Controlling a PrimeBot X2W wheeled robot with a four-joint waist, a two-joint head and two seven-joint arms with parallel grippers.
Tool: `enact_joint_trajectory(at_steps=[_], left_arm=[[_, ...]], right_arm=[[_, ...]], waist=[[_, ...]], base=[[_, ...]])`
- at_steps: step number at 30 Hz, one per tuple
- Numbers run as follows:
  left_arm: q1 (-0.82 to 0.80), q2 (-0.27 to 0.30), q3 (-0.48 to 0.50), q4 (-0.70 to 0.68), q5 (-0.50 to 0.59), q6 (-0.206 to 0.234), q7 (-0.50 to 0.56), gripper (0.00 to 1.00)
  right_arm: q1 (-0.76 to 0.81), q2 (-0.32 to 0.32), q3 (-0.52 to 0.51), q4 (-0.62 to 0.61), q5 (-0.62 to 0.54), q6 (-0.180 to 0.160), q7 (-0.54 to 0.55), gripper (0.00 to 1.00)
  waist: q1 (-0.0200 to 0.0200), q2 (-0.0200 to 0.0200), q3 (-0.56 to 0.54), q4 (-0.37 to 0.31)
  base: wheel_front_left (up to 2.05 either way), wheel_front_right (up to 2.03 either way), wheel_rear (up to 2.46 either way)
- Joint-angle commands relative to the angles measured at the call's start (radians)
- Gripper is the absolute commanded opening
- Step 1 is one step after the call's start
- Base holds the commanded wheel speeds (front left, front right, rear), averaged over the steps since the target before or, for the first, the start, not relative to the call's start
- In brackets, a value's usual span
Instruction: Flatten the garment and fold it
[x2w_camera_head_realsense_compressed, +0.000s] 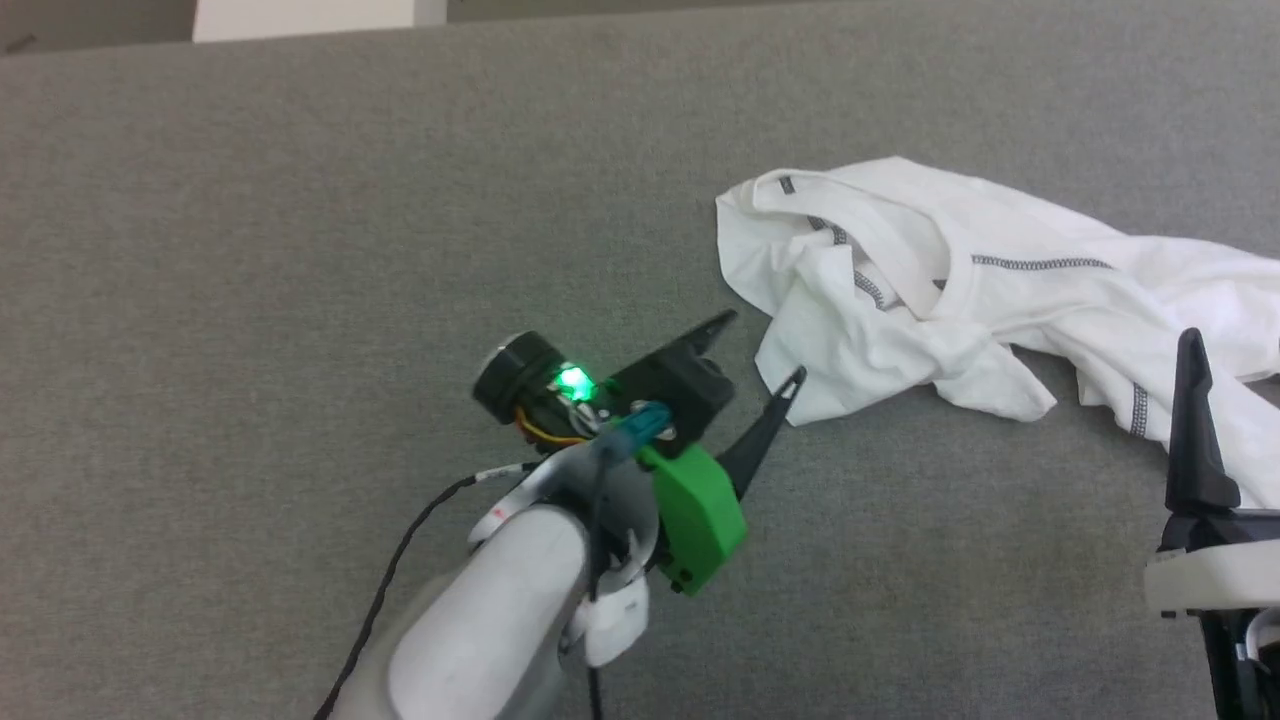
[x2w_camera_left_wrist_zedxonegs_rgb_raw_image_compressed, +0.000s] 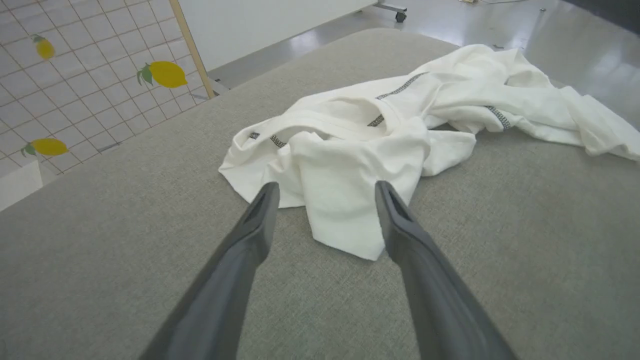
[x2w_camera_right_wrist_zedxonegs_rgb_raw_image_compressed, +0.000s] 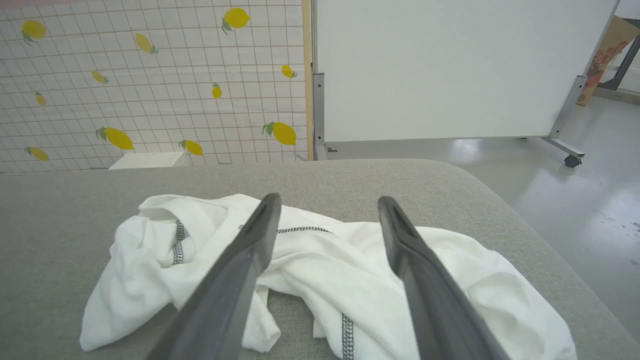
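Grey fabric table (x2w_camera_head_realsense_compressed: 300, 250) beneath both my jaws; white long-sleeved shirt (x2w_camera_head_realsense_compressed: 930, 270) crumpled on it, its corner just ahead of my left gripper (x2w_camera_head_realsense_compressed: 764, 347), jaws wide, empty; right gripper (x2w_camera_right_wrist_zedxonegs_rgb_raw_image_compressed: 330, 200) over the shirt, jaws wide, empty.

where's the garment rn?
Head view: the garment lies crumpled on the grey surface, right side, its near corner just ahead of the open left gripper.
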Motion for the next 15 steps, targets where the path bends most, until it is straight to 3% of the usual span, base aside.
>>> enact_joint_trajectory(at_steps=[1, 13, 15], left_arm=[[-0.040, 0.015, -0.025, 0.028, -0.011, -0.006, 0.012, 1.00], [-0.177, 0.015, -0.135, 0.283, -0.009, -0.006, 0.026, 1.00], [-0.190, 0.009, -0.146, 0.307, -0.015, -0.006, 0.011, 0.00]], right_arm=[[-0.021, 0.001, 0.004, 0.006, 0.008, -0.002, -0.008, 1.00], [-0.075, 0.001, 0.033, 0.057, 0.039, -0.002, -0.042, 1.00], [-0.079, 0.001, 0.035, 0.065, 0.041, -0.002, -0.046, 1.00]], waist=[[0.0000, -0.0001, 0.060, -0.029], [0.0000, -0.0001, 0.163, -0.087], [0.0000, -0.0001, 0.165, -0.089]], base=[[0.00, 0.00, 0.00], [0.00, 0.00, 0.00], [0.00, 0.00, 0.00]])
